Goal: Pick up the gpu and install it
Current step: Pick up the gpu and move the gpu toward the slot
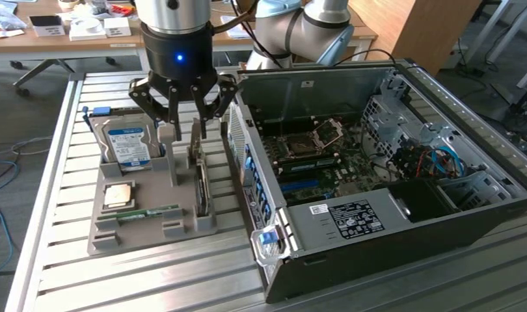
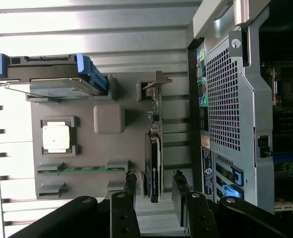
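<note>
Wrist view showed you the gripper [image 2: 154, 176] part open, straddling the gpu [image 2: 154, 148], which stood on edge in the tray [image 2: 87, 148] beneath it, presenting both faces for clamping.

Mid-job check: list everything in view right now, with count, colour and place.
gpu: one, dark with a silver bracket, on edge in the tray slot nearest the computer case.
hard drive: one, silver with a blue-white label, upright at the tray's far end.
processor chip: one, pale, flat in the tray.
memory stick: one, green, lying in the tray.
tray: one, grey, on the table.
computer case: one, dark grey, open, at the exterior view's right.
table: one, silver, slatted.
arm: one, silver and black, above the tray.
tool: one, black, open, straddling the gpu with gaps on both sides.
</note>
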Robot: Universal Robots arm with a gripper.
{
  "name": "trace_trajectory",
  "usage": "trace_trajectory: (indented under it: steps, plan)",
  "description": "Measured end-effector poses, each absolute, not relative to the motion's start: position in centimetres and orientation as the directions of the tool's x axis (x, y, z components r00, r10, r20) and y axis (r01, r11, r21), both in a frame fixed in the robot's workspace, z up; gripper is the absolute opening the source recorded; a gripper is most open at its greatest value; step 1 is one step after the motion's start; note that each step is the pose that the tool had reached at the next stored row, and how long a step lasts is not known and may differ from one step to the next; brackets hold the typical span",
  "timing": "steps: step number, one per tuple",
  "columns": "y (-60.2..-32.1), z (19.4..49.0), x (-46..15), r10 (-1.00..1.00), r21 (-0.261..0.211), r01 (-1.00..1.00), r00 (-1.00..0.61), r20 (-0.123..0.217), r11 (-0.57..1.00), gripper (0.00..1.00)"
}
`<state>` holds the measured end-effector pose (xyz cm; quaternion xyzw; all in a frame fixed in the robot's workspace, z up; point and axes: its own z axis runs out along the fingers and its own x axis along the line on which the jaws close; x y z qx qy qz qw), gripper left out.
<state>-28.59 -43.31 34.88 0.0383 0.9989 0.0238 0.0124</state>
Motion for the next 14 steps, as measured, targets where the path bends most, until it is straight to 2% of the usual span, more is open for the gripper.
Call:
trace_trajectory:
  steps: [14]
  plan:
    - [-43.31,34.51,-28.59,0.077,0.05,0.076,-0.997,-0.023,0.996,0.43]
